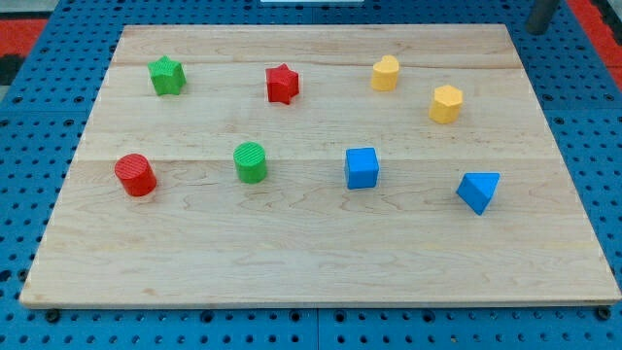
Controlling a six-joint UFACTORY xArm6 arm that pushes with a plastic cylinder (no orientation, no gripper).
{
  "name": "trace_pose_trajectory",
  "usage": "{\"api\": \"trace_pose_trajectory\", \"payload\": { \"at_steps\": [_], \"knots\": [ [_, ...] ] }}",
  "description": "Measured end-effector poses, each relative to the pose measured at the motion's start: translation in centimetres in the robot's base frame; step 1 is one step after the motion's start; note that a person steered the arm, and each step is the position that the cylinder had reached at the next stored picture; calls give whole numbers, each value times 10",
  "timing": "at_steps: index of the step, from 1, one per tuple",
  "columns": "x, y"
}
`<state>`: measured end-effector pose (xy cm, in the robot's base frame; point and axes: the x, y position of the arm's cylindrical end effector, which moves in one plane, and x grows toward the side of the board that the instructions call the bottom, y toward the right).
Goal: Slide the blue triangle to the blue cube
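The dark rod's tip [536, 29] sits at the view's top right corner, just off the wooden board [321, 262]; it has no jaws to open or close. The blue triangle block [478, 191] lies well below it, slightly to its left. The blue cube [362, 167] sits farther left, apart from the triangle. The yellow hexagonal block [446, 103] is the nearest to the tip.

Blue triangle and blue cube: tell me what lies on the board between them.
Nothing. In the camera view, the stretch of wood from the blue triangle to the blue cube is bare; the yellow blocks sit farther toward the view's top.
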<state>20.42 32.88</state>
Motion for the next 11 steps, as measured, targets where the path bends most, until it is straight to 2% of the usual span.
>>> {"api": "trace_pose_trajectory", "payload": {
  "at_steps": [2, 5, 6, 9, 11],
  "knots": [
    [1, -8],
    [133, -8],
    [206, -6],
    [292, -14],
    [292, -154]
  ]
}}
